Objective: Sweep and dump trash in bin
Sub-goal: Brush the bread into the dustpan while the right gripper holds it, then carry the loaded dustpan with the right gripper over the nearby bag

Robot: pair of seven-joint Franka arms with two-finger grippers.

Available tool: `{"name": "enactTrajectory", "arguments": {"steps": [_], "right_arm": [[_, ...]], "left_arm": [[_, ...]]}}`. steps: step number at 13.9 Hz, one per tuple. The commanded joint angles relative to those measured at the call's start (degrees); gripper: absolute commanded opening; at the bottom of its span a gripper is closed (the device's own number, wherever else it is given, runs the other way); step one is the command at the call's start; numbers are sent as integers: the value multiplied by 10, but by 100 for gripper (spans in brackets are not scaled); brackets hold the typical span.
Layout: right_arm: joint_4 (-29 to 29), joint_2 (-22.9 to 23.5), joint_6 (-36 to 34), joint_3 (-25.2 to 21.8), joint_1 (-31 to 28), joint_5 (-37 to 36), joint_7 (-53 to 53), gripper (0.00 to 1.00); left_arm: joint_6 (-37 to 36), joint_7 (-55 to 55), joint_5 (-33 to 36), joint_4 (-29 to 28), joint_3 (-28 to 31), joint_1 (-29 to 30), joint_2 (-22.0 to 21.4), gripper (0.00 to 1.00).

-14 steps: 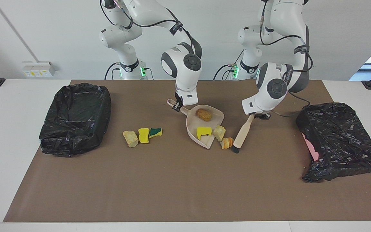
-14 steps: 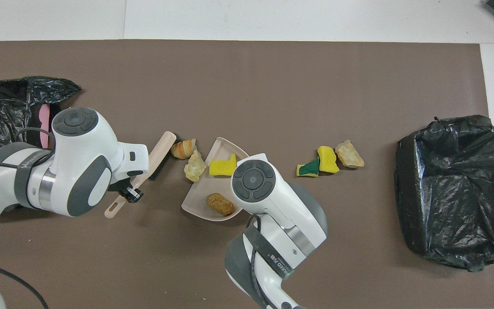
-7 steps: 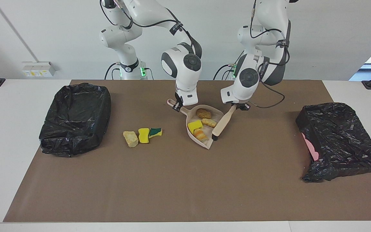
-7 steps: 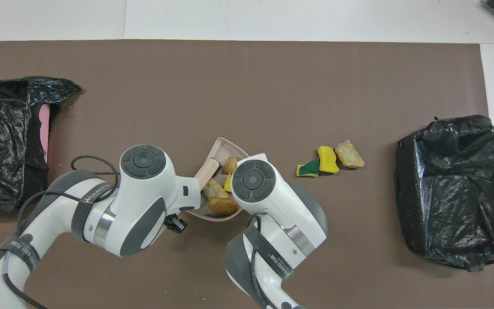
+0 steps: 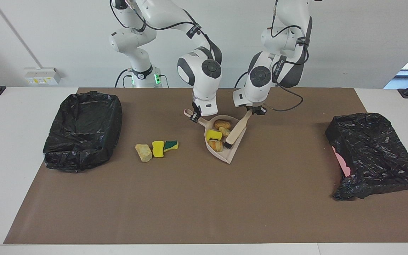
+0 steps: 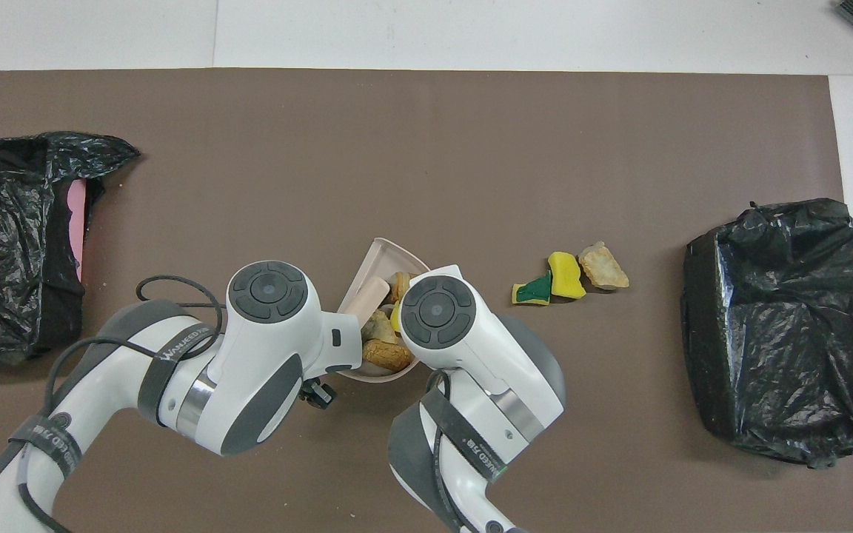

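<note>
Facing view: my left gripper (image 5: 249,112) clamps the brush (image 5: 237,130), right gripper (image 5: 194,117) clamps the dustpan (image 5: 233,153) handle. Four scraps (image 5: 218,134) beside the bristles in the pan, probably light, soft; three scraps (image 5: 156,149) loose toward the bin (image 5: 83,131). I'd push them, not pinch.

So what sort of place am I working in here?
Likely a robotics lab test bench: two white arms at a white table under a brown paper mat, staged sponge and bread scraps, and black-bagged bins.
</note>
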Motion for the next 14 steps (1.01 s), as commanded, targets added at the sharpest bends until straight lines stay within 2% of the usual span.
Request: {"name": "enactTrajectory", "arguments": {"steps": [1,3,6,8,11,14], "right_arm": [[1,-28,-18,4,-39,-7,-41,0],[2,-53,-35,4,-63,-7,-71,0],[13,-93,-74,3,-133,-6,-146,0],[41,-111,-116,0,-179,-6,-184,0],[52,-159,-152,-2,-270,-11,-260,0],[51,-187,-160,-3,-375,-46,-415,0]], "left_arm": [[-39,-85,-11,8,-3,6,-24,0],[-42,-169,-11,7,-7,-3,-32,0],[-32,-283,-14,-2,-10,-36,-41,0],[-25,-336,-52,-14,-10,-63,-53,0],[46,-432,-96,-76,-10,-133,-95,0],[83,-493,-143,-136,-10,-194,-131,0]]}}
